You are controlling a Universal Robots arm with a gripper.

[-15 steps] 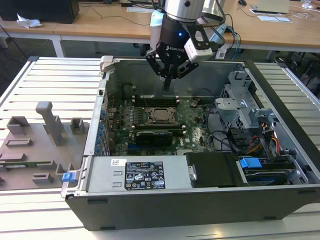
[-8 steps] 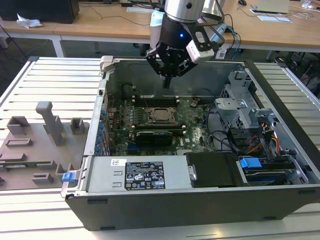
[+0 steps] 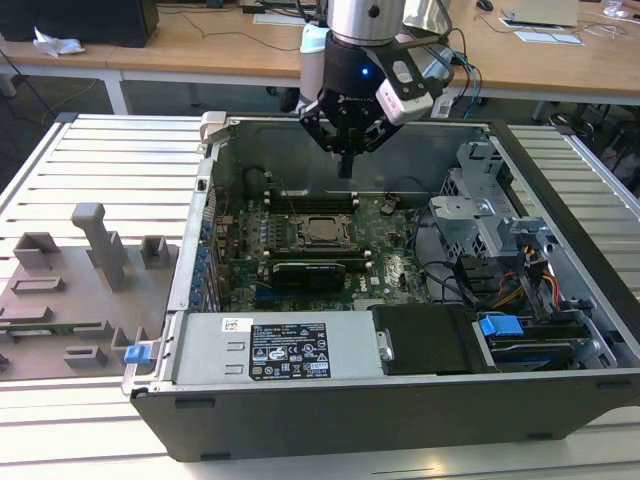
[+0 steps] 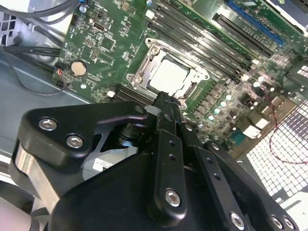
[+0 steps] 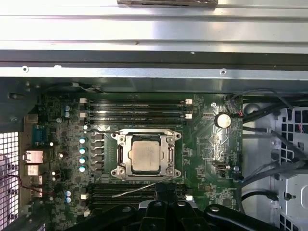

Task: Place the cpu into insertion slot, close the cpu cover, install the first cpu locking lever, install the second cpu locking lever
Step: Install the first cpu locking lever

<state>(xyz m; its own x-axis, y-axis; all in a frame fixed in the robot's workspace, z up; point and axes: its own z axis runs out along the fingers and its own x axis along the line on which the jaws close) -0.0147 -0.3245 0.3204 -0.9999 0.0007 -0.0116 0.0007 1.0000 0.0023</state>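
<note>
The cpu (image 3: 322, 230) lies flat in the insertion slot (image 5: 114, 172) on the green motherboard inside the open computer case. Its pale metal top (image 5: 146, 156) shows through the window of the cpu cover (image 5: 170, 155), which lies down around it. Two thin wire levers stand up, unlatched, from opposite sides of the socket, one (image 5: 103, 130) beside the memory slots and one (image 5: 137, 189) near my fingers. My gripper (image 3: 345, 168) hangs above the board, just off the socket's edge (image 4: 163, 98), shut with nothing in it. Its tip (image 5: 163, 191) hangs higher than the socket.
Long black memory slots (image 5: 137, 108) flank the socket. A black expansion card (image 3: 310, 272) lies in front of it, then the power supply (image 3: 270, 350). The drive cage (image 3: 480, 215) and cables (image 3: 500, 285) fill the exterior view's right. Grey fixtures (image 3: 80, 280) stand outside the case.
</note>
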